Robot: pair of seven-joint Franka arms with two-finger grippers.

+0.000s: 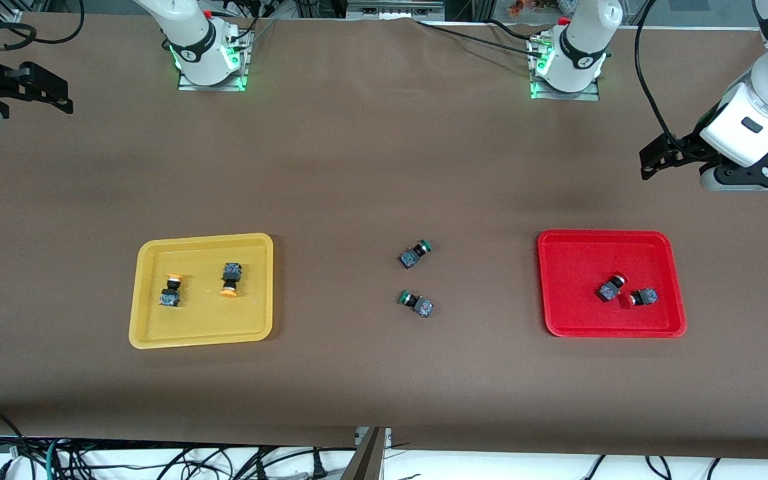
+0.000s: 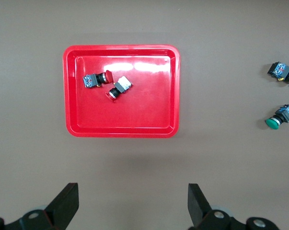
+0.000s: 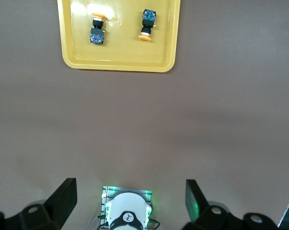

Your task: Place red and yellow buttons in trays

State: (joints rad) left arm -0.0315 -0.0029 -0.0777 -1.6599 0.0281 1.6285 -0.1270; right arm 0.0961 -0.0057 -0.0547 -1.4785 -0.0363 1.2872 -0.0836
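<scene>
The yellow tray [image 1: 204, 330] lies toward the right arm's end and holds two yellow-capped buttons [image 1: 171, 291] [image 1: 230, 279]. It also shows in the right wrist view [image 3: 120, 52] with both buttons [image 3: 98, 29] [image 3: 147, 24]. The red tray [image 1: 577, 267] lies toward the left arm's end and holds two red-capped buttons [image 1: 611, 287] [image 1: 637, 298], touching each other. The left wrist view shows this tray [image 2: 144, 105] and its buttons [image 2: 97, 79] [image 2: 118, 88]. My left gripper [image 1: 647, 163] [image 2: 133, 201] is open and empty, high above the table beside the red tray. My right gripper [image 1: 51, 90] [image 3: 131, 199] is open and empty, high at the right arm's end.
Two green-capped buttons [image 1: 415, 253] [image 1: 417, 303] lie on the brown table between the trays; they also show in the left wrist view [image 2: 282, 73] [image 2: 281, 116]. The right arm's base [image 3: 127, 213] shows under the right gripper. Cables hang at the table's front edge.
</scene>
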